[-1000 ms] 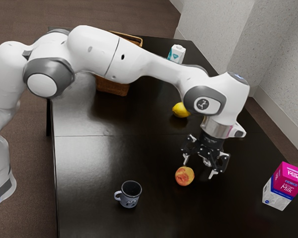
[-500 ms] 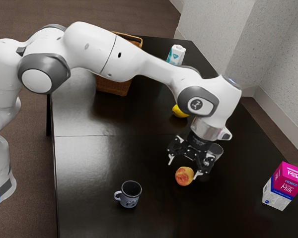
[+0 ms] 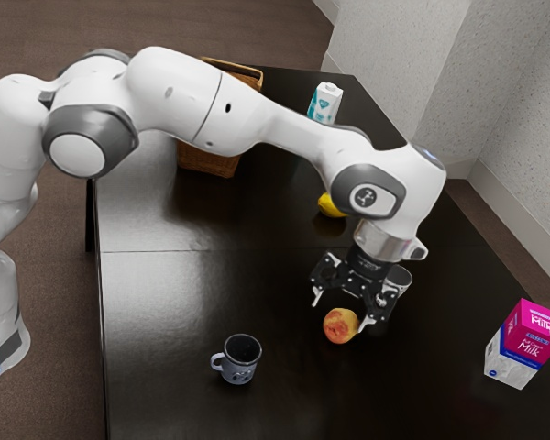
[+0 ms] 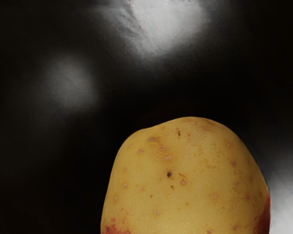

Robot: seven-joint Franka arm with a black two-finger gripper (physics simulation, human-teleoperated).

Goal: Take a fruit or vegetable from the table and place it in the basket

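My gripper is low over the table, open, its two fingertips wide apart. The red-and-yellow fruit rests on the table beneath the hand, close to the fingertip on the exterior view's right; whether they touch I cannot tell. In the wrist view the fruit looms large, yellow with brown specks and red patches. A lemon lies farther back, partly hidden by the arm. The brown wicker basket stands at the table's far left in the exterior view, partly behind the arm.
On the dark table, a grey mug stands left of the fruit in the exterior view. A pink milk carton is at the right, a white-and-teal carton at the back. Just behind the gripper is a grey cup.
My hand has moved toward the exterior view's left, from beside the fruit to over it. The grey cup behind the hand has come into view, and the arm hides more of the lemon.
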